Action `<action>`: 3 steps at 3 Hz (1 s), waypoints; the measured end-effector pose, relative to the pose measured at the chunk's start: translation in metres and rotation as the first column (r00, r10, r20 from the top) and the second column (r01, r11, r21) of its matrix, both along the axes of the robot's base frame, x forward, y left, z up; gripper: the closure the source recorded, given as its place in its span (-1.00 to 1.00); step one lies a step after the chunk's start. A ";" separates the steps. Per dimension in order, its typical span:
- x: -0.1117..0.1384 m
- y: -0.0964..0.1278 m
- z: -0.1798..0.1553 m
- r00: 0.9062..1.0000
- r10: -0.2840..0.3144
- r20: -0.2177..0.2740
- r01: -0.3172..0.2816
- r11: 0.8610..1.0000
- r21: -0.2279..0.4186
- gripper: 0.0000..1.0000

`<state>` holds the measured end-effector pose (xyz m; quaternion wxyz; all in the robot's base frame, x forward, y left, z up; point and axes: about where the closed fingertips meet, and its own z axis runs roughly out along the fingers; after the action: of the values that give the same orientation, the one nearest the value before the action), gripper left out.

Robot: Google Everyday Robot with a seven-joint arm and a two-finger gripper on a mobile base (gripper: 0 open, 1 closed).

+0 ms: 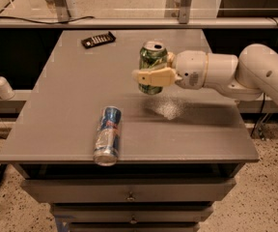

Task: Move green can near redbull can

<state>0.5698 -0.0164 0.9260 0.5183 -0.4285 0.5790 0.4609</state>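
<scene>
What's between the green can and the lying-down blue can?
Nothing: just bare table between the green can and redbull can, in the camera view. The hand grips the green can above the table.

No legible text anywhere.

Grey table [62, 124], flat top, with drawers [129, 190] under the near edge. On it, left of centre and close to the near edge: redbull can [107, 134], lying on its side, one silver end reaching the edge, the other pointing far. At the far side, left of centre: small black wrapped snack bar, flat, slightly askew, well apart from the redbull can. Right of centre, a bright glare patch [168, 110] on bare surface. Above mid-table, reaching in from the right: claw [144, 76], clamped around the upright green can [152, 57], seemingly clear of the top.
</scene>
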 end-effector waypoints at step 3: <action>-0.067 0.015 -0.036 0.993 0.085 0.083 -0.080 0.995 -0.055 1.00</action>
<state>0.5031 -0.0013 0.8896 0.5119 -0.4846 0.5498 0.4482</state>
